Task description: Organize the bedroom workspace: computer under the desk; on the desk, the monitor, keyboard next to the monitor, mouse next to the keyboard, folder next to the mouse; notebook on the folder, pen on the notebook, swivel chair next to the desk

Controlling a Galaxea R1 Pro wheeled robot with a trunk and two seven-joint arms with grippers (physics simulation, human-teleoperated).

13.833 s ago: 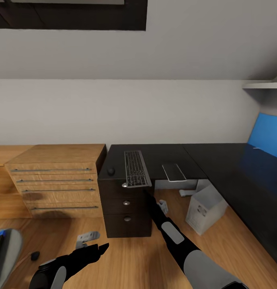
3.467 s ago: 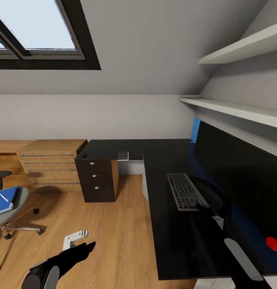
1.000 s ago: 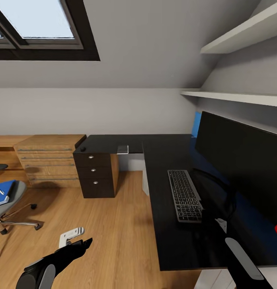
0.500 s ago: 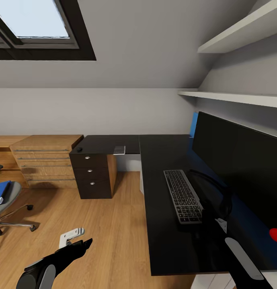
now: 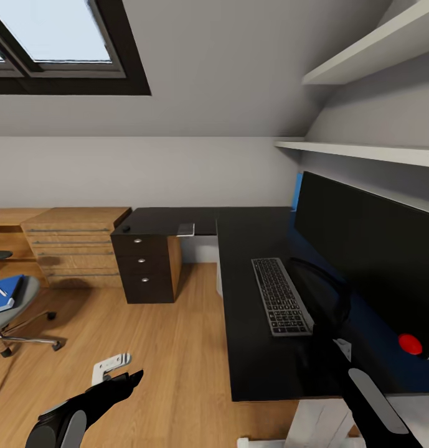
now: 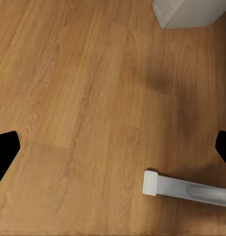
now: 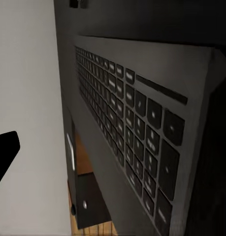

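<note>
The keyboard (image 5: 281, 296) lies flat on the black worktop (image 5: 251, 348) at center right of the head view, right beside the monitor's (image 5: 370, 249) curved stand, so that part looks basically sorted. The right end effector (image 5: 329, 333) sits just past the keyboard's near end, close to the stand. In the right wrist view the keys (image 7: 132, 128) loom huge and one black fingertip (image 7: 4, 152) shows off to the side; honestly can't tell whether it's gripping the keyboard or has let go.

Biggest risk as I see it: if it's clamped and the arm pulls away, the keyboard gets dragged off its spot or knocks the stand. Swinging out wide could also clip the screen.

The mouse (image 5: 126, 229) is far off on the desk's other wing at middle left, and the folder (image 5: 4, 294) sits on the swivel chair (image 5: 15, 311) at the left edge.

The left arm hangs low at bottom left, its end effector (image 6: 113, 147) spread wide and empty over the wooden floor (image 6: 83, 88), near a white desk foot (image 6: 184, 189).
</note>
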